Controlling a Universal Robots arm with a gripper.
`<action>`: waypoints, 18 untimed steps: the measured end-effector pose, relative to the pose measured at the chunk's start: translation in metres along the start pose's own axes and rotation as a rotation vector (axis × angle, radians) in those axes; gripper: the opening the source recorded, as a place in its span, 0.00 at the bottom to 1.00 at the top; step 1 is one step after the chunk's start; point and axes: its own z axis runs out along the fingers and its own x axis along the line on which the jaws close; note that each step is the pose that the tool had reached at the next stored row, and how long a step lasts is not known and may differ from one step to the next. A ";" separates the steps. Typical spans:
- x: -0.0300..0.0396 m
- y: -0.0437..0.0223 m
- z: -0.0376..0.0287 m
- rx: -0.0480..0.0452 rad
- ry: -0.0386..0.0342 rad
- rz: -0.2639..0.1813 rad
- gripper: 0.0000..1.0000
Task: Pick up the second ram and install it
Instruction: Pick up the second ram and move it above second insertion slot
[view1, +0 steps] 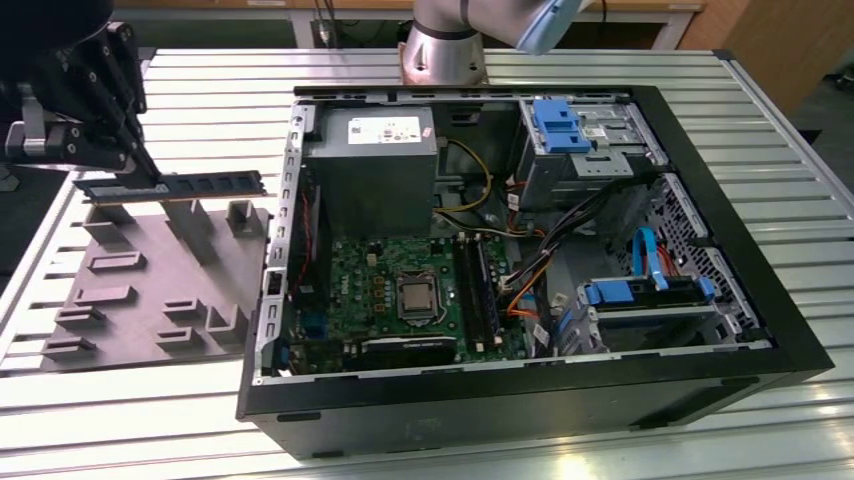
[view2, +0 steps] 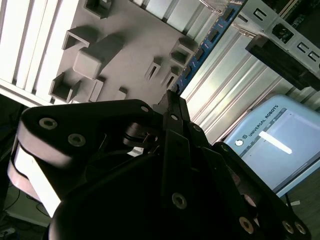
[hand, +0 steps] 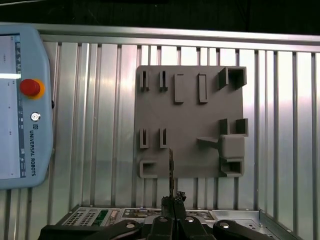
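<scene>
Holding second ram (view1: 207, 184) clenched in gripper (view1: 140, 178) | exterior view: long axis 9-to-3 o'clock | motherboard slots (view1: 475, 290) at 4 o'clock

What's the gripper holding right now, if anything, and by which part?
The gripper is shut on the second ram, gripping it a little left of its middle in the exterior view; the rest juts out free.

My surroundings: one table, woodwork behind it, dark floor.
Item: table (view1: 747, 120), my work surface, topped with pale ribbed metal slats, soft glare lying on them in both wrist views. Item: wooden furniture edge (view1: 240, 6) beyond the table's far side; brown wooden panel (view1: 787, 50) at the exterior view's right. Item: dark floor (view1: 16, 250) off the exterior view's left.
</scene>
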 end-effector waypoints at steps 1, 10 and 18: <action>0.0000 -0.0008 0.0000 0.0000 0.0000 0.000 0.12; 0.0001 -0.0072 -0.0003 0.0000 0.0000 0.000 0.12; 0.0002 -0.0122 -0.0005 0.0000 -0.0001 0.000 0.12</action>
